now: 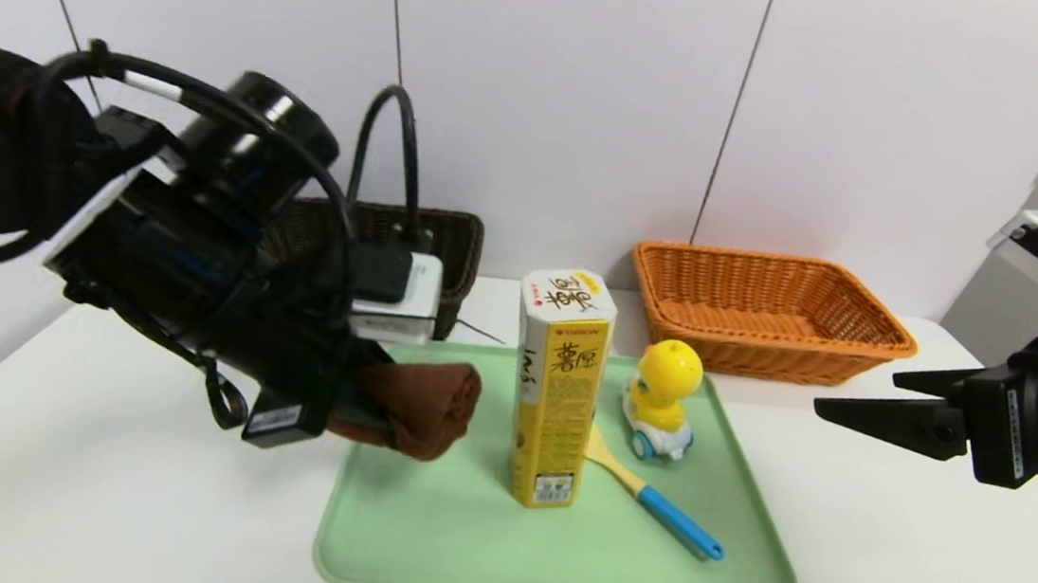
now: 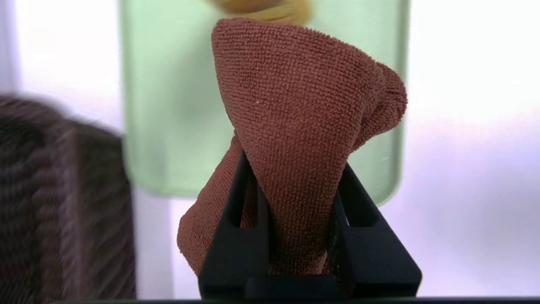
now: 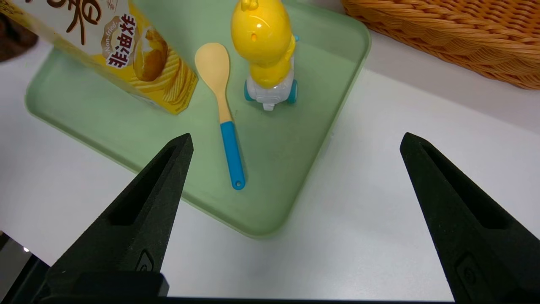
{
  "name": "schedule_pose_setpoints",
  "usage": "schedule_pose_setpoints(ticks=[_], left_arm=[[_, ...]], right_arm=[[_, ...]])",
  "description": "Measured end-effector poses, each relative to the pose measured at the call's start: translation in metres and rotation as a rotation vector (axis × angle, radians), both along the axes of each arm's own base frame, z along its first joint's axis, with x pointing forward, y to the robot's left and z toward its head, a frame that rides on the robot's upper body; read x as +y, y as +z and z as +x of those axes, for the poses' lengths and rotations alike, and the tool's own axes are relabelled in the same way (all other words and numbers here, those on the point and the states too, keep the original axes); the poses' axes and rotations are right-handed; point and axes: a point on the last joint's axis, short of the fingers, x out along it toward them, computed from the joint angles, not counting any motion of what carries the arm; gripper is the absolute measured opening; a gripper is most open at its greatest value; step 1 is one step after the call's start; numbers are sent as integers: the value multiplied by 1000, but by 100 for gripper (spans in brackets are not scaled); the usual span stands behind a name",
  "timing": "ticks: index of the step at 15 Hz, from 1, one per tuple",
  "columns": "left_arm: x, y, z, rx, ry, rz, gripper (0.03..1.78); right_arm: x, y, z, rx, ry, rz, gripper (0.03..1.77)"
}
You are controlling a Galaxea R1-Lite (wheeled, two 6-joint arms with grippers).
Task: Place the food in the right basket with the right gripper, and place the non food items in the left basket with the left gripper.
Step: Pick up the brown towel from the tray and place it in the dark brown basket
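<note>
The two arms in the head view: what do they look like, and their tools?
Both arms are black and bulky. The left arm carries looping black cables and a white box with a plug. The left tool and right tool have matte black, wedge-shaped fingers tapering to points. A silver-grey bracket sits above the right arm.

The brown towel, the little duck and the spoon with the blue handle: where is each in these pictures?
brown towel (image 2: pixel 295 126): left wrist view, on its rolled middle above the black fingers.
duck (image 1: pixel 665 382): head view, on its yellow body.
spoon (image 3: pixel 231 147): right wrist view, on its blue handle.
</note>
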Motion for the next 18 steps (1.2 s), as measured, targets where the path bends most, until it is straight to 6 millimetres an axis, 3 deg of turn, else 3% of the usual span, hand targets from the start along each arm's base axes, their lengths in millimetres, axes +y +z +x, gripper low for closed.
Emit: schedule_pose_setpoints(ticks=[3,8,18], left_arm=[[19,26,9,-97,194,-136,39],[48,54,61,-303,465,-269,39],[77,15,160,-282,627,-229,39]], right_arm=[[0,-1,1,4,-1,0,170],[0,-1,1,8,0,-1,170],[0,-6,-2,20,3,-4,170]])
